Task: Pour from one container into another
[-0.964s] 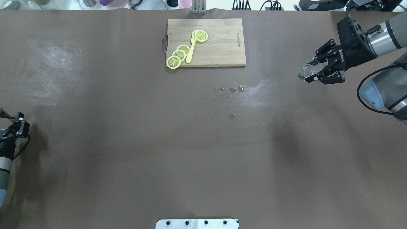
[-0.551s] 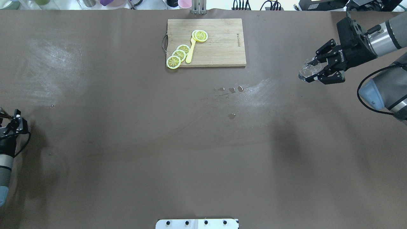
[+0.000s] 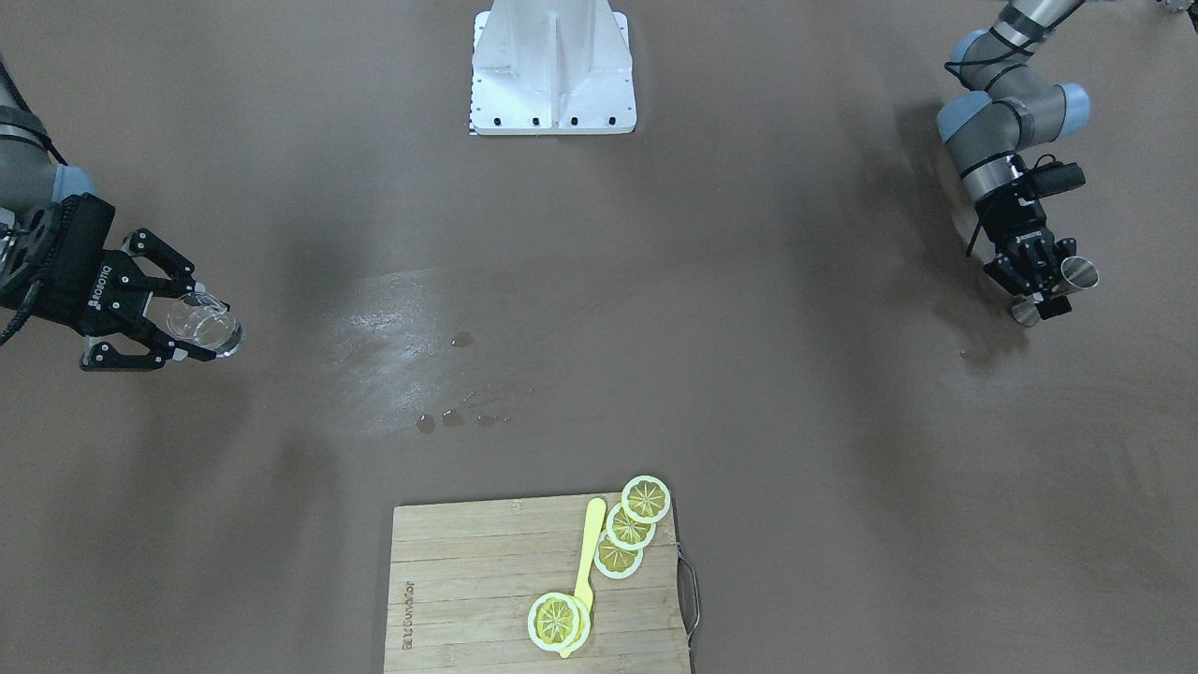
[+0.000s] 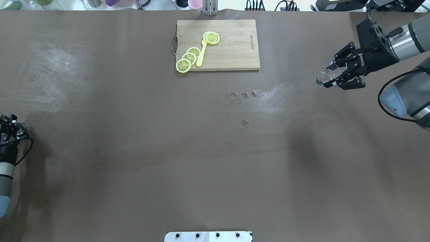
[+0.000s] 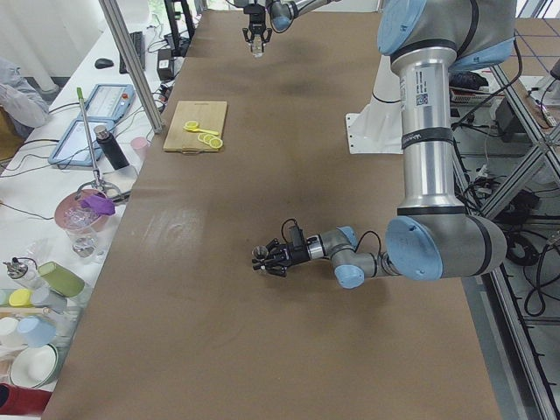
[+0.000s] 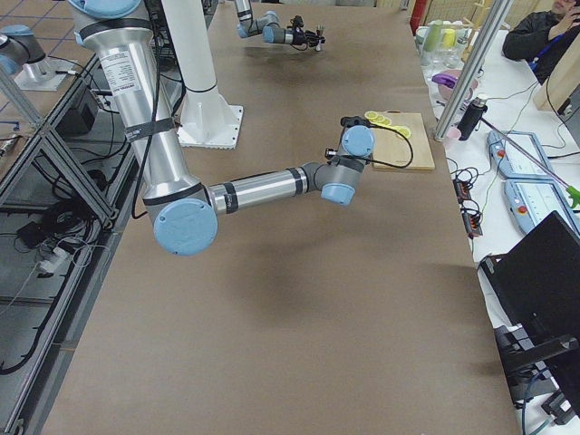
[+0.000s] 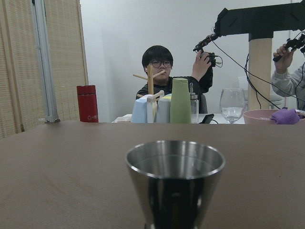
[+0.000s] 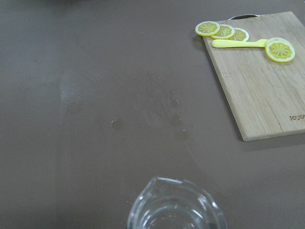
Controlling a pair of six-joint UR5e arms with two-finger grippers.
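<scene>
A clear glass cup [image 4: 326,74] hangs above the table at the right, with my right gripper [image 4: 331,76] shut on it. In the front-facing view the glass cup [image 3: 213,328] tilts outward from that gripper [image 3: 198,328]. Its rim [image 8: 175,206] fills the bottom of the right wrist view. My left gripper [image 3: 1050,294] is shut on a small steel cup [image 3: 1076,274] at the table's left edge. The steel cup [image 7: 175,177] stands upright in the left wrist view, and its inside is visible. In the overhead view, my left gripper [image 4: 8,127] sits at the far left.
A wooden cutting board [image 4: 235,50] at the back middle carries lemon slices [image 4: 189,57] and a yellow spoon [image 4: 201,55]. Small wet drops [image 4: 245,94] mark the table's centre. The robot's white base [image 3: 552,70] stands at the near edge. Bottles and cups [image 7: 167,102] line the far side.
My left gripper has closed on the steel cup at the left edge. The right gripper with the glass has stayed still.
</scene>
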